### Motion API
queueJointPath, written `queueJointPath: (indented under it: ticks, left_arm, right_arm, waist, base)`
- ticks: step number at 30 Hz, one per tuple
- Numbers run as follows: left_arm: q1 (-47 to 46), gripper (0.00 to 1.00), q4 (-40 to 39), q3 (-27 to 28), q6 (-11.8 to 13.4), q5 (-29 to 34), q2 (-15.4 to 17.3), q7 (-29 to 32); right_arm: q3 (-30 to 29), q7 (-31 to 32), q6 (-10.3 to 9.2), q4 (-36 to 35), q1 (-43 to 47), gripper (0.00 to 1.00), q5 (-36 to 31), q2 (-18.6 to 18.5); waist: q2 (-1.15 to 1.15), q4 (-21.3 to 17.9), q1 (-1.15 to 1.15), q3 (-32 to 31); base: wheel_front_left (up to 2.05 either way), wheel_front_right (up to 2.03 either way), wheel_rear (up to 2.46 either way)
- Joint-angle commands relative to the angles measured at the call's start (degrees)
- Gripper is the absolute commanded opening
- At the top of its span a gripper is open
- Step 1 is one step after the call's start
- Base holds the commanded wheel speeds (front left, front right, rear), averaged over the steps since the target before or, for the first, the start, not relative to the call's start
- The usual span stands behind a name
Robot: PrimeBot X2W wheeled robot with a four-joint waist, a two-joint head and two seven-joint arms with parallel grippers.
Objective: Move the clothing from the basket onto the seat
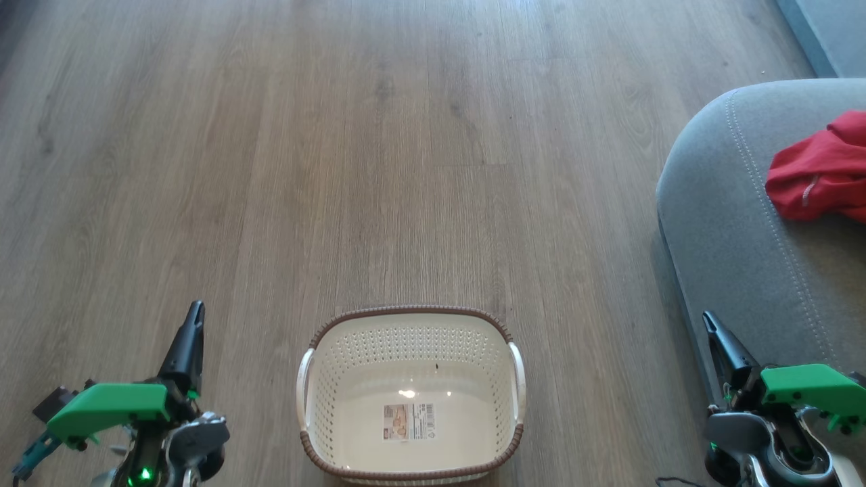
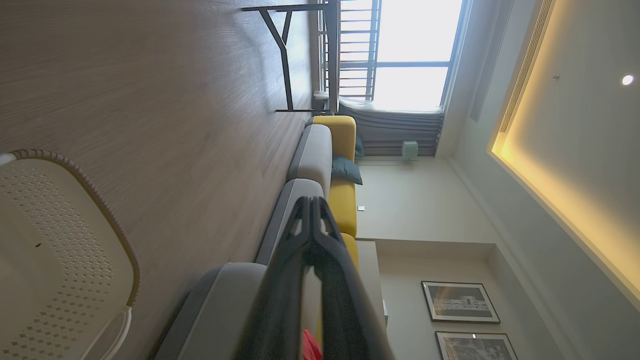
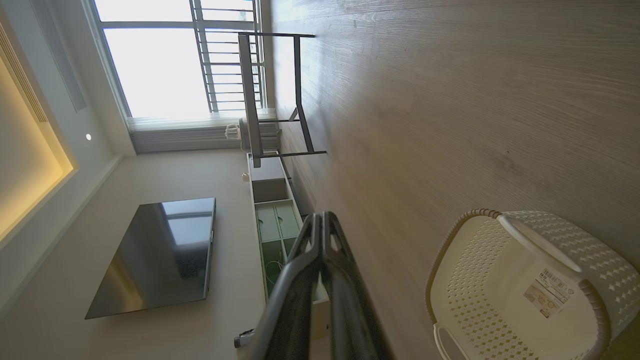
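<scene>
1. Two grippers flank the small cream-white perforated plastic basket [image 1: 406,338] with the brown woven-look rim. The left gripper [image 1: 195,312] is at near left and the right gripper [image 1: 708,319] at near right. Each has its long dark fingers pressed together, with nothing between them.
2. The basket sits on the grey-brown wood-plank floor [image 1: 338,169], near centre, and holds only a printed label [image 1: 408,422] on its bottom.
3. The bright red soft fabric clothing [image 1: 818,172] lies bunched on the large grey upholstered seat [image 1: 731,223] at far right, so the transfer looks done.
4. The garment lies beyond the right gripper's fingertips, far and slightly right of them, and well apart from them. The right arm is much the nearer one, with the basket between the left arm and the seat.
5. The bundle's long axis seems to run left to right. The picture's right edge cuts it off, so its full extent cannot be told.
6. It lies inside the pale stitching line, back from the cushion's rounded corner, and none of the visible cloth hangs over the edge.
7. Plank floor stretches to the left and far side of the basket. The seat front rises just beside the right gripper, so that arm probably has less room on its right.
</scene>
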Motion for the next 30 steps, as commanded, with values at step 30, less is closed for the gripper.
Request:
queueJointPath:
  ticks: [30]
  left_arm:
    - [-3.2,0.0,-2.0,2.1,0.0,-0.2,0.2,0.4]
  right_arm:
    - [0.9,0.5,0.34,-2.3,-2.4,0.0,0.3,-0.4]
  waist:
    - [0.0,0.0,0.0,0.0]
  base:
    - [0.0,0.0,0.0]
